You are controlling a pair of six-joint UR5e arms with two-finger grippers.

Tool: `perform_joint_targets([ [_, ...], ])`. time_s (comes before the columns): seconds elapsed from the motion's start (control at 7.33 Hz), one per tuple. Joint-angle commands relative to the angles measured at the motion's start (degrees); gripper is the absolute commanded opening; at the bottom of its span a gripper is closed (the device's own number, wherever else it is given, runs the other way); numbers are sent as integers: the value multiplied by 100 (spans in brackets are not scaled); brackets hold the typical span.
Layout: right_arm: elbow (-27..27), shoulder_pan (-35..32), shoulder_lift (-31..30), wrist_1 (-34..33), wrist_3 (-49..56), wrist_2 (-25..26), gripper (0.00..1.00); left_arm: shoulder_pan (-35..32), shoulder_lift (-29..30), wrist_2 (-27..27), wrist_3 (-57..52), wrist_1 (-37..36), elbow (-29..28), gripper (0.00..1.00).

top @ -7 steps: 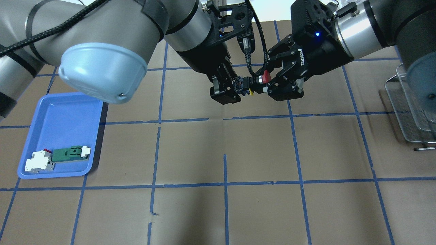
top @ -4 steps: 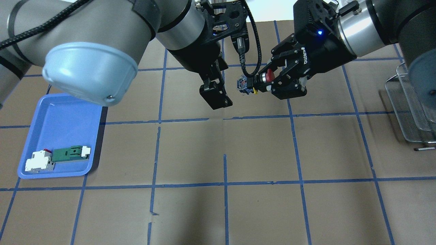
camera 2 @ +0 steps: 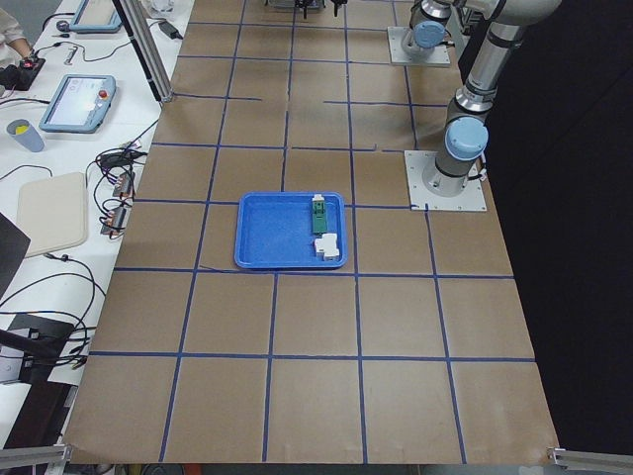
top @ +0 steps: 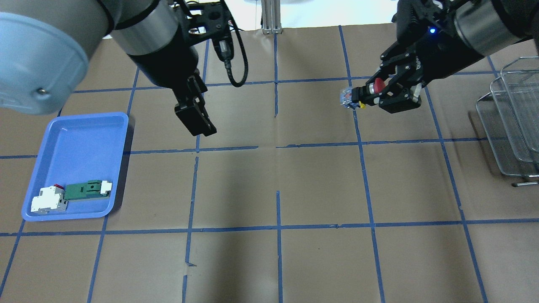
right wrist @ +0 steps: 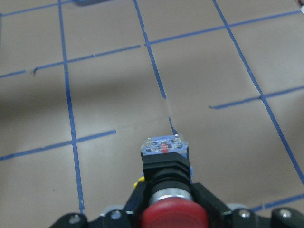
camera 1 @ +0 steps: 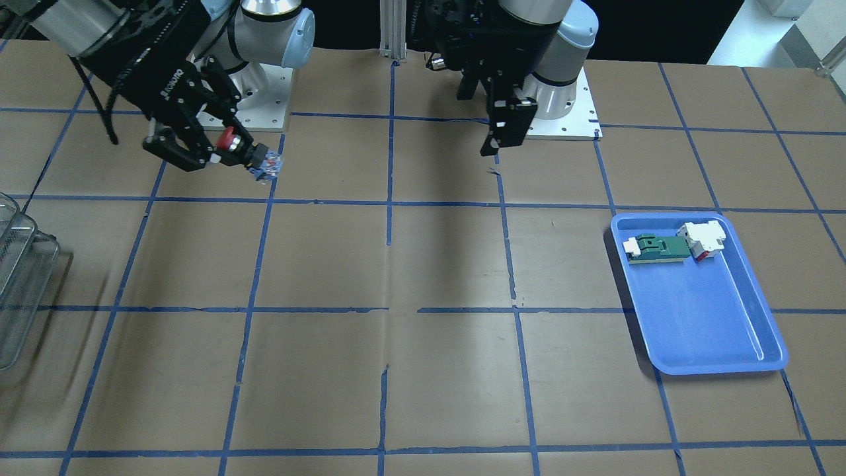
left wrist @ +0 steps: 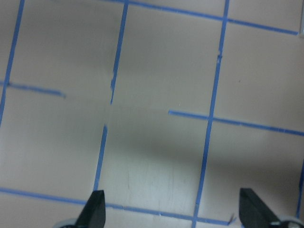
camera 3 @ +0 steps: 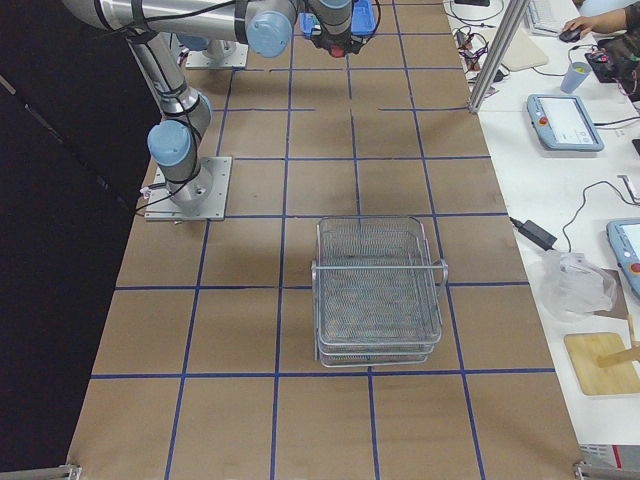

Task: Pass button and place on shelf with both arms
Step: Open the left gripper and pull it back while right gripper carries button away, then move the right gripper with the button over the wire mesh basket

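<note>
The button [top: 361, 93], with red cap, black body and pale clear rear block, is held off the table by my right gripper [top: 381, 91]. The gripper is shut on its black body, and the rear block points left. It shows the other way round in the front view [camera 1: 250, 156], in my right gripper [camera 1: 221, 149]. In the right wrist view the button [right wrist: 165, 166] juts out ahead of the jaws. My left gripper [top: 201, 125] is open and empty above the table, well left of the button. Its fingertips [left wrist: 96, 209] stand wide apart over bare paper.
A wire shelf [top: 516, 126] stands at the table's right edge, also in the right side view [camera 3: 378, 290]. A blue tray [top: 80, 139] at the left holds a green-and-white block [top: 86, 189] and a white boxy module [top: 47, 201].
My left gripper has let go of the button's rear block and drawn away to the left. My right gripper has carried the button to the right, towards the shelf.
</note>
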State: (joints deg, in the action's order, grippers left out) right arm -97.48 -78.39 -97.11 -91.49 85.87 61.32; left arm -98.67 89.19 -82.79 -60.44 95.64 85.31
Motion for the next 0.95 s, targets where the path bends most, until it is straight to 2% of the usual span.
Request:
perform_joint_targets([
  [0.0,290,297,69,35,-246,1227,0,584,-25,-944,1109,69,12,100],
  [0.14,483,498,104,43,-238,1964,0,839,-68,-1028,1732,34,12,100],
  [0.41,678,1095,122,44,-238,2846,0,1051,-86,-1046,3337,7,39,100],
  [0.55,687,1332,122,0,-246,3111,0,1035,-77,-1029,4129,-2,48,100],
  [0.82,670,2086,148,-349,-255,3184,0,1008,-77,-1055,4410,-55,56,100],
])
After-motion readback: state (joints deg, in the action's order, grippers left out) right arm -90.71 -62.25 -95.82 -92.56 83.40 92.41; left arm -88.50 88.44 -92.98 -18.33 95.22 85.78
